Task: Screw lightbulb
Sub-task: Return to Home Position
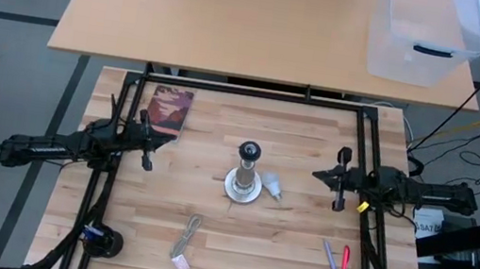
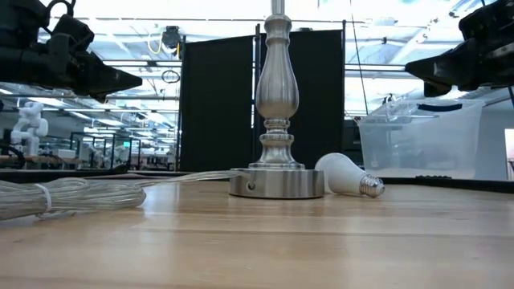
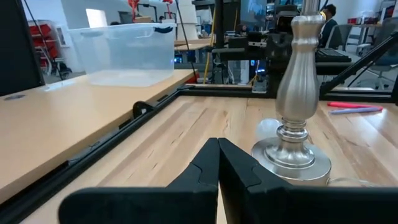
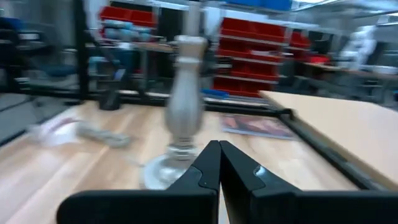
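Overall: both arms hang above the wooden table [image 1: 298, 258], one on each side of the lamp, and neither touches anything.
Left claw [image 1: 161, 140]: its fingers are pressed together with nothing between them, as its wrist view shows. The tip points toward the lamp and is clear of the tabletop.
Right claw [image 1: 318, 175]: this one is also closed on nothing. Its tip faces the lamp from the opposite side and is raised off the table.
Lightbulb [image 2: 347, 177]: it lies on its side on the table, between the two claws, on the right claw's side of the lamp. The globe is against the lamp's round base and the screw end points away from it. It is apart from both claws.
Lamp [image 2: 275, 104]: the silver stand is upright roughly midway between the claws, with its black socket facing up.
Book [image 1: 170, 110]: it lies flat just beside the left claw.
Cord [image 1: 190, 235]: a bundled length lies well apart from both claws, closer to the left claw's side.
Pens [image 1: 335, 263]: a pink one and a purple one lie side by side on the right claw's side, well apart from it.
Bin [image 1: 421, 38]: this clear plastic tub stands on the second table, beyond the right claw.
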`<action>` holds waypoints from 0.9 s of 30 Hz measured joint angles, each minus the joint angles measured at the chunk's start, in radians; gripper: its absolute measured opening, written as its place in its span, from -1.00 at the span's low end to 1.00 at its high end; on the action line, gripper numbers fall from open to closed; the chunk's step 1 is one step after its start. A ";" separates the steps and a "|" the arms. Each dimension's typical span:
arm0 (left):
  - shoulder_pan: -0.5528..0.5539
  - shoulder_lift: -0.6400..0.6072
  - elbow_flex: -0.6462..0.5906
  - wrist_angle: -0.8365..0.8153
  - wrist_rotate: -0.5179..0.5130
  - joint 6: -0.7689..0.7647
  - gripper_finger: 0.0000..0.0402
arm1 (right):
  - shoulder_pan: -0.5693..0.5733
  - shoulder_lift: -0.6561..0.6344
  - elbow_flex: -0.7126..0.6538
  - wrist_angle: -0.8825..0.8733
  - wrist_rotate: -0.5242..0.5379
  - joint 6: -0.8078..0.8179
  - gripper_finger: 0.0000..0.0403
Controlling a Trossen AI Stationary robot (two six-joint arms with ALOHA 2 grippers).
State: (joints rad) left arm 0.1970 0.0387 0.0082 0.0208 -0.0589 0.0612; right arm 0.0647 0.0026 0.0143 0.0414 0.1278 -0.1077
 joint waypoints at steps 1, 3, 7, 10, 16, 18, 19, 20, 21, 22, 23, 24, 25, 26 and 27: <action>0.000 0.000 0.000 0.000 0.000 0.000 -0.99 | 0.000 0.000 0.000 0.005 0.035 -0.008 -1.00; 0.000 0.000 0.000 0.000 0.000 0.000 -0.99 | 0.000 0.000 0.000 0.016 0.117 -0.027 -1.00; 0.000 0.000 0.000 -0.001 0.001 0.000 -0.99 | 0.000 0.000 0.000 0.017 0.131 -0.035 -1.00; 0.000 0.000 0.000 -0.001 0.001 0.000 -0.99 | 0.000 0.000 0.000 0.017 0.131 -0.035 -1.00; 0.000 0.000 0.000 -0.001 0.001 0.001 -0.99 | 0.000 0.000 0.000 0.016 0.131 -0.035 -1.00; 0.000 0.000 0.000 -0.001 0.001 0.002 -0.99 | 0.000 0.000 0.000 0.016 0.131 -0.035 -1.00; 0.000 0.000 0.000 -0.002 0.001 0.002 -0.99 | 0.000 0.000 0.000 0.016 0.131 -0.035 -1.00; 0.000 0.000 0.000 -0.002 0.001 0.003 -0.99 | 0.000 0.000 0.000 0.016 0.131 -0.035 -1.00; 0.000 0.000 0.000 -0.002 0.001 0.003 -0.99 | 0.000 0.000 0.000 0.016 0.131 -0.035 -1.00; 0.000 0.000 0.000 -0.002 0.001 0.003 -0.99 | 0.000 0.000 0.000 0.016 0.131 -0.035 -1.00; 0.000 0.000 0.000 -0.002 0.001 0.003 -0.99 | 0.000 0.000 0.000 0.016 0.131 -0.035 -1.00; 0.000 0.000 0.000 -0.002 0.001 0.003 -0.99 | 0.000 0.000 0.000 0.016 0.131 -0.035 -1.00; 0.000 0.000 0.000 -0.002 0.001 0.003 -0.99 | 0.000 0.000 0.000 0.016 0.131 -0.035 -1.00; 0.000 0.000 0.000 -0.002 0.001 0.003 -0.99 | 0.000 0.000 0.001 0.016 0.131 -0.035 -1.00; 0.000 0.000 0.000 -0.002 0.001 0.003 -0.99 | 0.000 0.000 0.000 0.016 0.131 -0.035 -1.00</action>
State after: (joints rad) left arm 0.1970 0.0387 0.0082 0.0193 -0.0578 0.0643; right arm 0.0647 0.0029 0.0147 0.0574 0.2588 -0.1429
